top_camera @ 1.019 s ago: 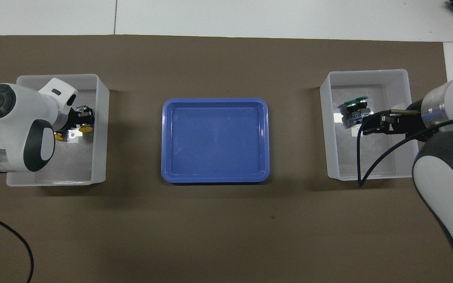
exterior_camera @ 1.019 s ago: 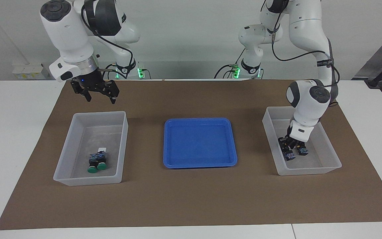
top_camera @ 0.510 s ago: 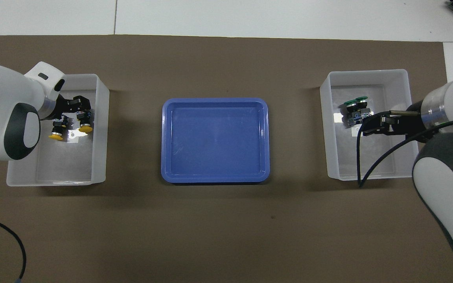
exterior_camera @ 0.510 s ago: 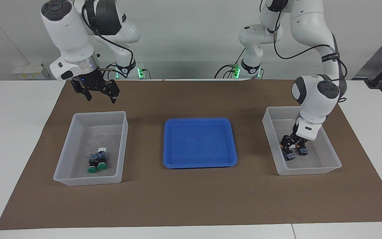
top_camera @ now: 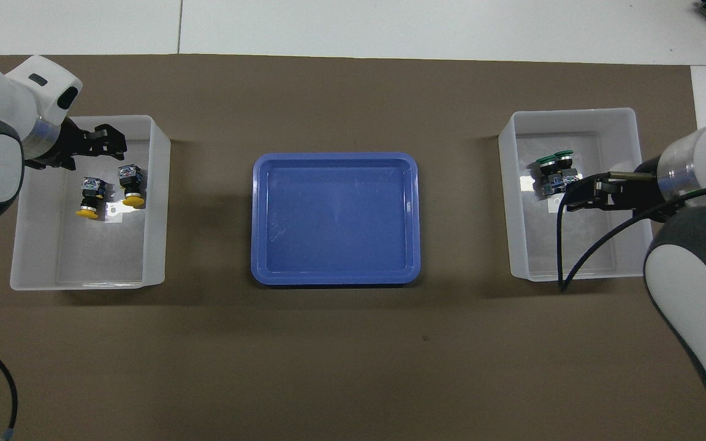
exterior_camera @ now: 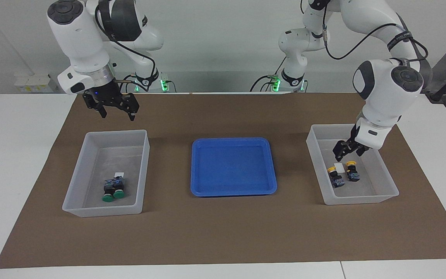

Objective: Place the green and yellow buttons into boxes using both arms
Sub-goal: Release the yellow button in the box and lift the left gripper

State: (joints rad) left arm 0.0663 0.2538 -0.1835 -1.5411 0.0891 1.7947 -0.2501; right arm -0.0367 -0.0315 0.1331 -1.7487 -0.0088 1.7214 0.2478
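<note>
Both yellow buttons (exterior_camera: 342, 175) lie side by side on the floor of the clear box (exterior_camera: 385, 195) at the left arm's end of the table, just beside a small white tag. Both green buttons (exterior_camera: 113, 192) lie touching each other in the clear box (exterior_camera: 76, 209) at the right arm's end. The blue tray (exterior_camera: 234, 192) between the two boxes holds nothing.

Left gripper (exterior_camera: 347, 152): raised over its box, above the yellow pair and clear of them, fingers parted, nothing held. Right gripper (exterior_camera: 110, 108): up in the air over its box, fingers spread, empty; this arm waits.

Judgement: sorting looks complete, all four buttons boxed by colour. The step in hand is the left arm's withdrawal.

How to do it well:
- Lift straight up until the fingertips clear the box rim before any sideways travel; the box is light and a clipped wall would drag it.
- Leave the fingers parted so nothing is pinched or tipped on the way out.
- Keep the cable loop on the forearm away from the box wall.
- The yellow buttons sit close together, so no downward correction over them.
</note>
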